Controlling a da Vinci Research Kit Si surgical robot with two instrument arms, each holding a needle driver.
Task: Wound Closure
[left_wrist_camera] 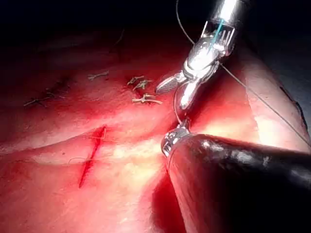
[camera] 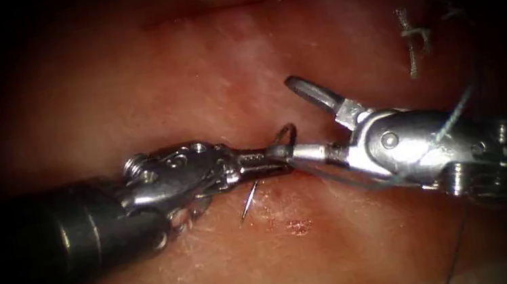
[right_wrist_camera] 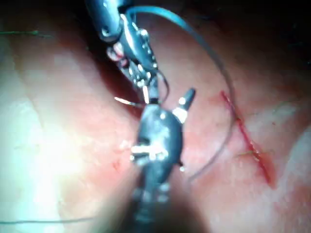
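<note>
My left tool [camera: 270,156] comes in from the left, jaws shut on the curved needle [camera: 249,204] near mid-curve. The needle's sharp tip hangs free just over the tissue [camera: 122,95], below the jaws; its other end arcs above them. I cannot tell whether any part is in the tissue. My right tool [camera: 294,118] stands open, one jaw raised and the other lying against the left tool's jaw tips, holding nothing. In the right wrist view the needle [right_wrist_camera: 127,101] sticks out beside the left tool [right_wrist_camera: 145,90]. Thread [camera: 458,250] trails down from the right tool's wrist.
A short cut [camera: 224,8] lies far behind both tools; it is a red slit [left_wrist_camera: 91,158] in the left wrist view, with thread across it. Cut ends of thread [camera: 414,43] sit at the back right. Red fluid [camera: 295,226] spots the tissue under the tools.
</note>
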